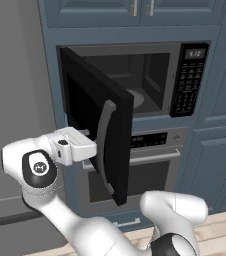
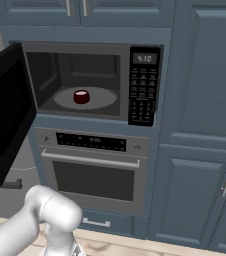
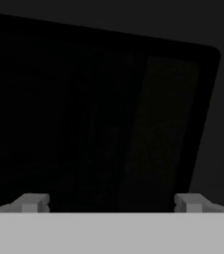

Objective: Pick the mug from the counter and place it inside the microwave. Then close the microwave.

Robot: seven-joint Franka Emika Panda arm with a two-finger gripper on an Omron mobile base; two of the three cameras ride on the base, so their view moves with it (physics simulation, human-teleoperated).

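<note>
the microwave (image 2: 92, 82) is built into blue cabinets, above an oven (image 2: 92, 172) with a horizontal handle, and its door (image 1: 97, 127) stands swung out to the left, roughly square to the front. the mug (image 2: 81, 96) sits inside on the pale round turntable (image 2: 102, 100), near its middle, upright, dark red, well clear of the walls. to the right of the cavity the keypad (image 2: 144, 92) runs down the face with a lit display at the top. the curved grey handle (image 1: 102, 145) on the door faces outward in the left base view, and the gripper (image 1: 86, 145) is right beside it, on the door's outer side, pointing at the dark panel; i cannot tell from there whether a finger touches the door or the handle. in the hand view the two fingertips (image 3: 32, 202) stand far apart at the bottom with nothing between them, so the jaws are spread wide and hold nothing, and the dark window of the door sits close ahead of them. the arm (image 1: 75, 225) bends up from below, its white elbow low in front of the oven. a strip of light wood floor (image 2: 135, 247) shows along the bottom.
</note>
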